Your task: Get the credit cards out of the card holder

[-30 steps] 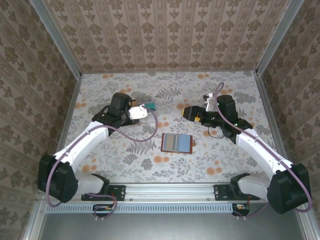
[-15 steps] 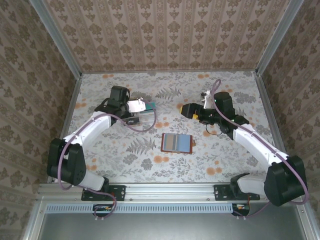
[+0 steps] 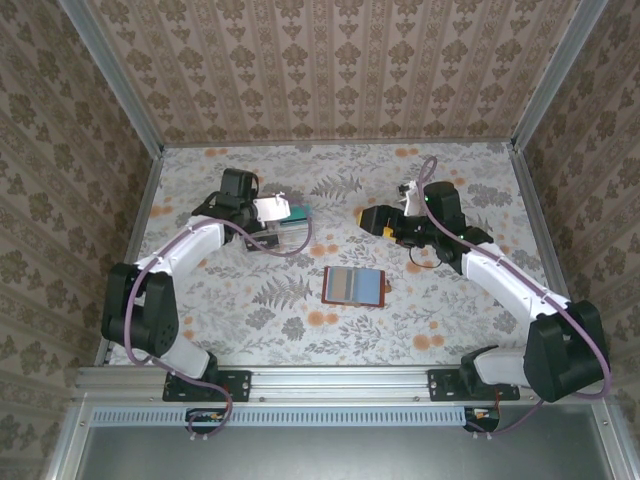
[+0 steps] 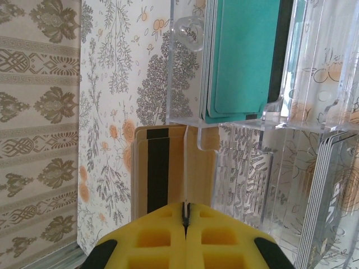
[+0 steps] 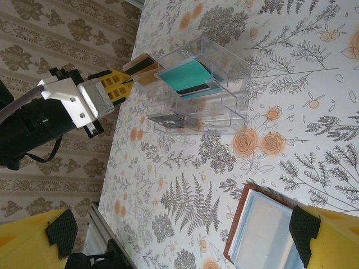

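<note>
- Left gripper (image 4: 185, 217) clenched on nothing; tan cards (image 4: 150, 168) with a black stripe stand in the clear rack (image 4: 314, 162) just ahead of the fingers.
- Teal cards (image 4: 241, 56) stand in a rack slot further ahead.
- Right gripper (image 3: 372, 218) released, fingers wide apart, holding nothing.
- Card holder (image 3: 354, 286) lies open flat on the table, near the right gripper on its base side, well apart from the left gripper.

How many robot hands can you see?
2. The left hand, at the clear card rack, is shut and empty, by the tan striped cards. The right hand is open, just beyond the open wallet.
</note>
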You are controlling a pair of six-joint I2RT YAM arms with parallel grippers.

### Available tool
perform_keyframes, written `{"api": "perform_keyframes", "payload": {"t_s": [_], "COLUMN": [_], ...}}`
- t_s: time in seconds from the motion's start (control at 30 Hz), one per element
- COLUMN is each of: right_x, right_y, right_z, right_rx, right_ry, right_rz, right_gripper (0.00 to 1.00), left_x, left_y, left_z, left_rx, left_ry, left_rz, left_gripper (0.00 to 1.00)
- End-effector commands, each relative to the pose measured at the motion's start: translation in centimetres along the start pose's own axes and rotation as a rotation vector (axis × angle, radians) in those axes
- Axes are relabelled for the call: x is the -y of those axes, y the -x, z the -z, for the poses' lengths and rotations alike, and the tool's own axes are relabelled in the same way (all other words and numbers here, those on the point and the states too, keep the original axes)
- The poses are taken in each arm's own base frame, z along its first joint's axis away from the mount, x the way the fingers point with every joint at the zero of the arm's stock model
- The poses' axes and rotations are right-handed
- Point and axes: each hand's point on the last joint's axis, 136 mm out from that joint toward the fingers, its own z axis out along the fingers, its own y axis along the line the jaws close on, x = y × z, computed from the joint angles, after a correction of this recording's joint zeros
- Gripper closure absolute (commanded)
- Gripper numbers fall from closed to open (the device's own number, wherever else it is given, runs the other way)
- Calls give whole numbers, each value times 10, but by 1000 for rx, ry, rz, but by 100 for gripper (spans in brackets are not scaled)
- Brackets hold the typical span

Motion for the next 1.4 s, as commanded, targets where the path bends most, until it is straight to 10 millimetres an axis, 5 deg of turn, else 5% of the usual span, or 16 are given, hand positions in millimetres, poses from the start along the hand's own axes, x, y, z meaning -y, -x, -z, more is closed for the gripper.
{"api": "perform_keyframes", "payload": {"t_s": [0.0, 0.37, 0.47, 0.6, 1.23, 1.37], "right_x": [-13, -10, -10, -10, -11, -10], "right_y": [12, 12, 12, 12, 10, 7], "right_z": [0, -3, -4, -5, -5, -4], "right_rx": [20, 15, 15, 14, 9, 6], "right_ry": [38, 36, 37, 40, 51, 53], "right_rz": [40, 31, 30, 26, 11, 5], "right_gripper": [0, 0, 0, 0, 0, 0], "left_x": [-10, -13, -13, -16, -59, -56], "left_y": [2, -6, -6, -8, -20, -22], "left_z": [-1, -6, -6, -6, -2, -6], "left_rx": [22, 3, 0, -2, -25, -33], "left_ry": [11, 18, 16, 22, 169, 158], "left_rz": [-9, -2, 0, 7, 128, 140], "left_gripper": [100, 98, 76, 68, 61, 58]}}
